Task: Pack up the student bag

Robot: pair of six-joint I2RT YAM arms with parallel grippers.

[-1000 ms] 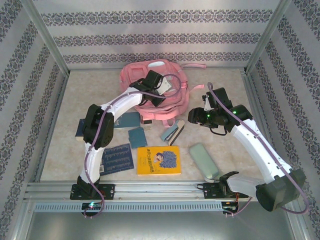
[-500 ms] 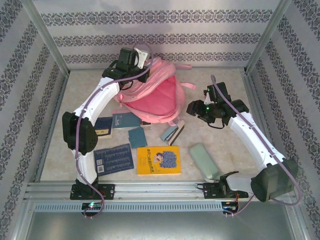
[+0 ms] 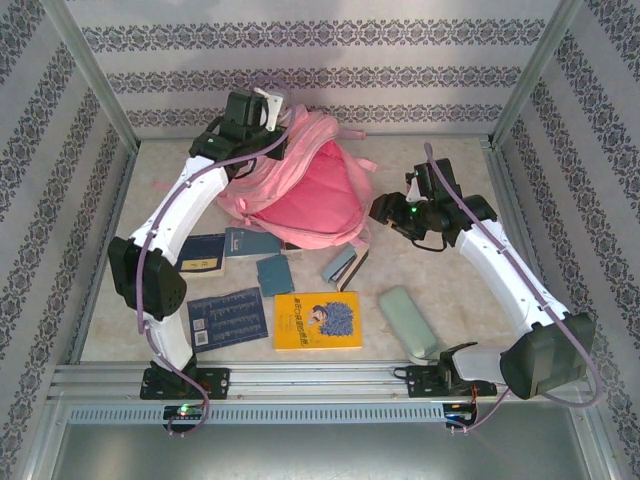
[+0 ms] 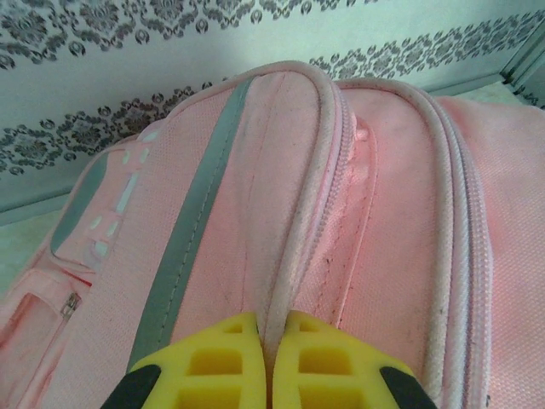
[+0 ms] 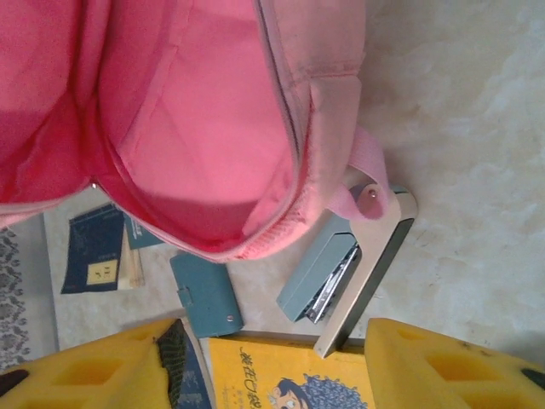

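Patterned walls, marbled table (image 3: 400,160), and the bag (image 3: 310,195) sits at the back, mouth gaping toward the arms. Left gripper (image 4: 266,341) is clamped tight on a piped seam at its top, holding the fabric up. Right gripper (image 5: 272,362) hovers by the mouth, jaws apart, empty. Limp, light cloth, I'd say, so it'll sag: grab seams, piping or a strap, not flat panels.

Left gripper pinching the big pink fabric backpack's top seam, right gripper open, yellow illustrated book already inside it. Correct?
No: the yellow illustrated book lies on the table, clear of the pink fabric backpack, not inside it, as the top external view shows. Left gripper pinches the seam; right gripper is open.
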